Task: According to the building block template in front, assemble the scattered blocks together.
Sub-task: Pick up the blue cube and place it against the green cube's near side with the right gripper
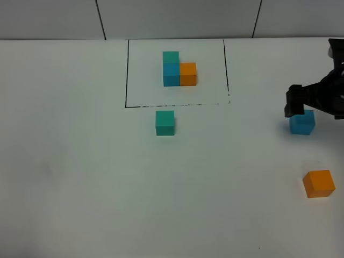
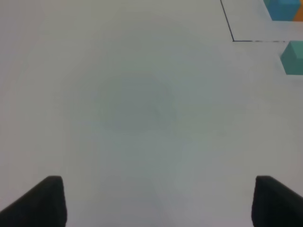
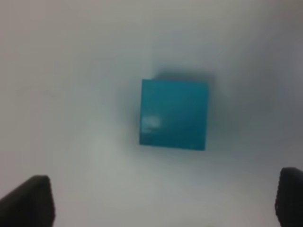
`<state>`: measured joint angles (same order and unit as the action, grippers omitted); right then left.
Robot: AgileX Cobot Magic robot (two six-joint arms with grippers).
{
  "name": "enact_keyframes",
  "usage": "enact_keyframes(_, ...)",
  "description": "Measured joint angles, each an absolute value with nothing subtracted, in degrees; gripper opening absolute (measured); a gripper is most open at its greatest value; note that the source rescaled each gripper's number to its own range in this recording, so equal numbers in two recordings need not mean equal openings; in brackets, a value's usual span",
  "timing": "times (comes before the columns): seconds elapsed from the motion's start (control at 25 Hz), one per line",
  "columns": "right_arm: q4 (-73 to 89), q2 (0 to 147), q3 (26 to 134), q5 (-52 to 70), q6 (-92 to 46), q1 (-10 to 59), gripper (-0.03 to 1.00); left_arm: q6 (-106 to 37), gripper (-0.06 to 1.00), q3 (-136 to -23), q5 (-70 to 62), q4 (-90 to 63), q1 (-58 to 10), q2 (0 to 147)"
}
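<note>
The building block template (image 1: pixel 179 70) is an L of teal-green, blue and orange cubes inside a thin black frame (image 1: pixel 127 75) at the back middle. A loose teal-green cube (image 1: pixel 165 122) lies just in front of the frame; it also shows in the left wrist view (image 2: pixel 293 56). A loose blue cube (image 1: pixel 302 123) lies at the right, and a loose orange cube (image 1: pixel 319 183) at the front right. My right gripper (image 1: pixel 313 107) hovers open over the blue cube (image 3: pixel 174 114), which lies ahead of its fingertips (image 3: pixel 28 201). My left gripper (image 2: pixel 161 203) is open and empty over bare table.
The white table (image 1: pixel 80 177) runs to a grey wall at the back. The frame's front left corner (image 2: pixel 233 40) and part of the template's blue cube (image 2: pixel 281 8) show in the left wrist view.
</note>
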<state>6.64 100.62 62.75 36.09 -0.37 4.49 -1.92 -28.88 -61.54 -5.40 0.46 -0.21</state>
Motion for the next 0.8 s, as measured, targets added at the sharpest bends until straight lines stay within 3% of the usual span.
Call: enact_keyframes(0.8, -3.72, 112.50, 65.75, 32.07, 6.98, 5.36, 0.78, -1.92, 0.67, -28.88, -61.54, -5.40, 0.46, -0.21)
